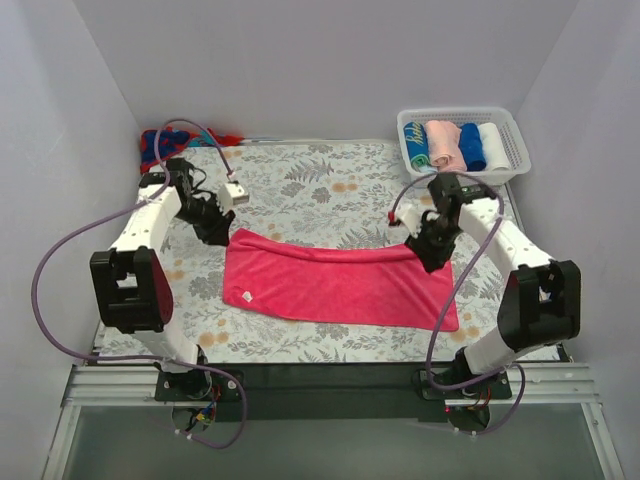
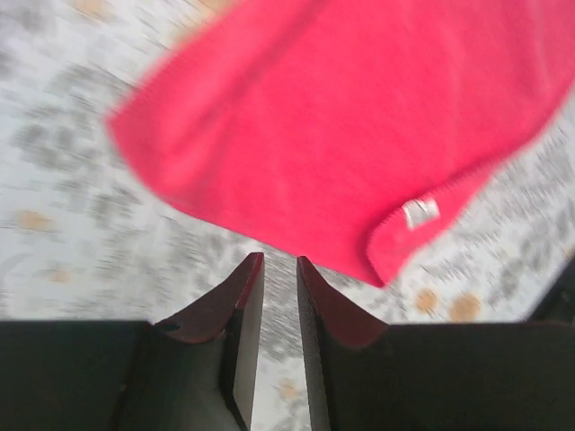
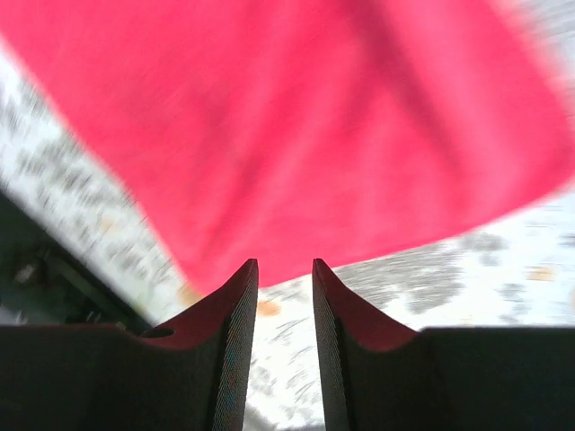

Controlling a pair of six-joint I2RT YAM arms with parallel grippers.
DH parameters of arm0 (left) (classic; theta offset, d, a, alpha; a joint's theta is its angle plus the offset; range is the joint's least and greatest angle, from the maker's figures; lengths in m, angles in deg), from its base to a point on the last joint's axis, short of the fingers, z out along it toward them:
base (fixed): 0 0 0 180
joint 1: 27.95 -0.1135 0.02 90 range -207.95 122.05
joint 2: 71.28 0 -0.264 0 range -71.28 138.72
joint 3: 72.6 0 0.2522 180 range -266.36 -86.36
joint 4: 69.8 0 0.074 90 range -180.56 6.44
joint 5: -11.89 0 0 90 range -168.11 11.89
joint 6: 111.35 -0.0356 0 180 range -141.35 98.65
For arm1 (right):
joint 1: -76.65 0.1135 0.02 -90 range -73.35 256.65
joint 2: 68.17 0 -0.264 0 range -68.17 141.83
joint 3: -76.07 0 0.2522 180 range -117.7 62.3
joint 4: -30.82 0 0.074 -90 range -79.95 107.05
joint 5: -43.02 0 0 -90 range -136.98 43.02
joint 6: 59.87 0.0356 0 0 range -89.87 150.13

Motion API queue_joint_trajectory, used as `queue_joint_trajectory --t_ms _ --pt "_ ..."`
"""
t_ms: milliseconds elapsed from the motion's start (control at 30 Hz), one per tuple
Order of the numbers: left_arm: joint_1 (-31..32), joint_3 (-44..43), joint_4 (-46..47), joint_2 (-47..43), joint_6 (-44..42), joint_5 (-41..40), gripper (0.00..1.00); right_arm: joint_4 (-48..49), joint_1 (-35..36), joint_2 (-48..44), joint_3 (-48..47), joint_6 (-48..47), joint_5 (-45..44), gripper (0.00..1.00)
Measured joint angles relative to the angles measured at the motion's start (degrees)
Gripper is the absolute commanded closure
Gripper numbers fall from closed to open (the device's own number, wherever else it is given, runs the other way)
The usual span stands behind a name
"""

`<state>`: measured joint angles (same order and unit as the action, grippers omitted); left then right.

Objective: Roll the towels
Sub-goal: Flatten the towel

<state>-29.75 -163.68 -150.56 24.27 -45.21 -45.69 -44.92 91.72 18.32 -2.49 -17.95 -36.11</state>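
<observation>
By flat pink towel [image 1: 340,285], left gripper [image 2: 280,258], right gripper [image 3: 285,262] ajar, empty, basket [image 1: 462,112] behind

Floral cloth [image 1: 330,180] — flat pink towel [image 1: 340,285], white basket [image 1: 521,150]

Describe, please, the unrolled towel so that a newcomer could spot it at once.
Look at the grey-and-orange floral table cloth; at its middle lies the hot-pink towel, spread out. Unlike the rolled towels in the white basket far right, it bears a small white label.
</observation>
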Motion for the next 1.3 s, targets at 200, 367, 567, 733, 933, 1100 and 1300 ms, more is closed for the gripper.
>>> queue_joint_trajectory --t_ms 200,367,567,733,933,1100,1300 --pt "-0.3 -6.8 9.0 5.5 10.0 2.4 0.67 5.8 -7.3 9.8 -16.0 7.1 0.6 0.64" --pt "-0.3 -7.1 16.5 12.8 16.6 1.4 0.57 9.2 -10.0 17.7 -20.2 12.4 -3.1 0.59" --pt "-0.3 -7.5 20.9 18.7 21.0 -0.3 0.52 12.4 -11.6 24.7 -21.8 16.1 -7.8 0.52" --pt "-0.3 -9.0 23.1 21.2 22.6 -2.0 0.52 13.8 -11.7 28.0 -21.8 17.1 -9.4 0.53" --pt "-0.3 -9.9 24.2 23.2 22.8 -2.4 0.56 14.3 -11.7 30.2 -21.8 17.5 -9.3 0.61" --pt "-0.3 -10.0 23.9 24.6 22.1 0.0 0.64 14.6 -11.7 30.9 -21.6 17.7 -8.7 0.76" --pt "-0.3 -9.9 23.3 24.9 21.2 1.7 0.89 14.5 -11.7 31.0 -21.3 17.7 -7.5 0.99"
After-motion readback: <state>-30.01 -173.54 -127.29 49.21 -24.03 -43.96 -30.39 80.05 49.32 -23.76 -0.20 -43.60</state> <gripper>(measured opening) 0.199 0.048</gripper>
